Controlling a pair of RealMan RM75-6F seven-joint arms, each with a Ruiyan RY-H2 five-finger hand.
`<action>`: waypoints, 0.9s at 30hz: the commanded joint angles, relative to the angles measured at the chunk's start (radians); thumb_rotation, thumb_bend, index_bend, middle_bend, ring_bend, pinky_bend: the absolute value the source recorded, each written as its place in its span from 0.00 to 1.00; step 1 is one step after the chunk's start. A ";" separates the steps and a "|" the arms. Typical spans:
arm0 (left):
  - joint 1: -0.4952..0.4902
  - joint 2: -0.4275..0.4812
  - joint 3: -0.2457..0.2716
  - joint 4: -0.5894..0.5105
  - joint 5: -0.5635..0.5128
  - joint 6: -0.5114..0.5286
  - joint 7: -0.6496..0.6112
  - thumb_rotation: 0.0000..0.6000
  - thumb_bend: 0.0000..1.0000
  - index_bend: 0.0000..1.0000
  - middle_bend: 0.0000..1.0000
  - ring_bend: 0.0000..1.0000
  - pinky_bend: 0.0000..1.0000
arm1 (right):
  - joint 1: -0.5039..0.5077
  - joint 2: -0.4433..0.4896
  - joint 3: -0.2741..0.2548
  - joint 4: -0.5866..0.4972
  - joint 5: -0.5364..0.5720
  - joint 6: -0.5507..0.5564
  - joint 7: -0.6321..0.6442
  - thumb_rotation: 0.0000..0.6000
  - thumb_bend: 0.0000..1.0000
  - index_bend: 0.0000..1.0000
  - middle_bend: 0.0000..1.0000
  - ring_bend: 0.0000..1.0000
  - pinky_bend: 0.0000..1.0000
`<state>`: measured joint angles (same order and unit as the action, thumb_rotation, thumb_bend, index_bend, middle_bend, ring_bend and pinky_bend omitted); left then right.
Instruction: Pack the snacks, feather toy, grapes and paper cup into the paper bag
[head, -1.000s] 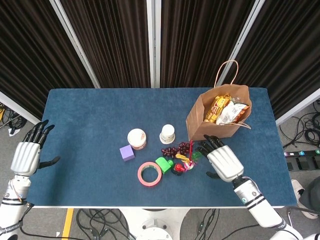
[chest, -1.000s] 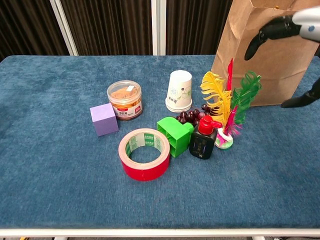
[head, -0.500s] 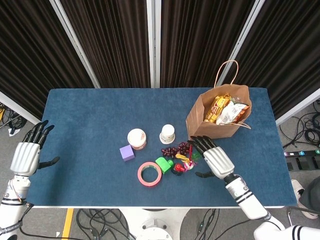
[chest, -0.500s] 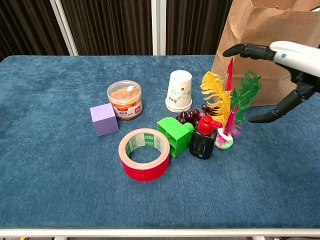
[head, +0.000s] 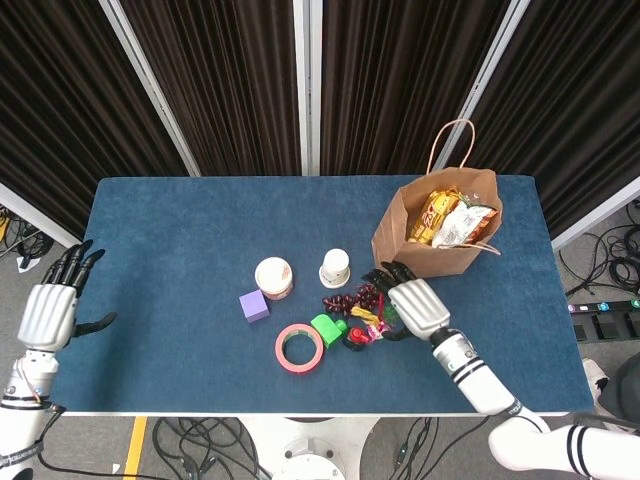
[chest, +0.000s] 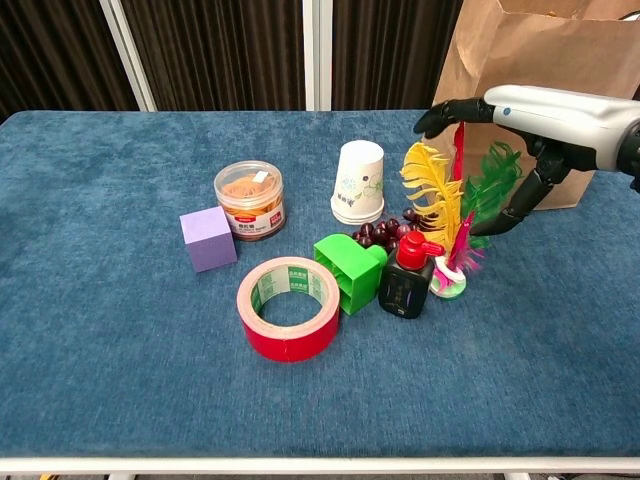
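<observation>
Right hand (chest: 520, 125): fingers spread, holding nothing, poised over the feather toy (chest: 450, 215), its thumb just right of the plumes.
Left hand (head: 48, 312): open, idle at the far left table edge.
Done: snacks (head: 450, 222) sit inside the paper bag (head: 400, 245).
Left: feather toy, grapes (chest: 378, 232), paper cup (chest: 359, 182), all on the table left of the bag.

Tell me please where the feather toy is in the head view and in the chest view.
Head view: the feather toy lies right of centre, just left of the right hand, below the paper bag.
Chest view: the feather toy stands right of centre, under the right hand.
Shared landmark: the white paper cup, left of the toy in both views.
</observation>
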<state>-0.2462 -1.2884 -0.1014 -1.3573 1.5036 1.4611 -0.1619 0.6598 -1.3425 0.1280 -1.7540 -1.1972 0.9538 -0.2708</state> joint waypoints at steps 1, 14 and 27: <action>0.000 -0.003 0.000 0.003 0.000 0.000 -0.002 1.00 0.15 0.16 0.14 0.05 0.18 | 0.018 0.007 0.001 -0.016 0.035 -0.016 -0.047 1.00 0.00 0.21 0.18 0.05 0.12; -0.003 -0.004 0.001 -0.001 0.005 0.000 0.005 1.00 0.15 0.16 0.14 0.05 0.18 | 0.023 0.000 -0.003 -0.037 0.096 0.025 -0.130 1.00 0.08 0.55 0.36 0.30 0.49; -0.003 -0.003 0.002 -0.002 0.005 -0.001 0.009 1.00 0.15 0.16 0.14 0.05 0.18 | 0.018 -0.034 0.006 -0.017 0.102 0.087 -0.165 1.00 0.28 0.79 0.55 0.50 0.67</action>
<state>-0.2491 -1.2915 -0.0998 -1.3589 1.5087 1.4604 -0.1525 0.6784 -1.3746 0.1331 -1.7721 -1.0963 1.0387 -0.4337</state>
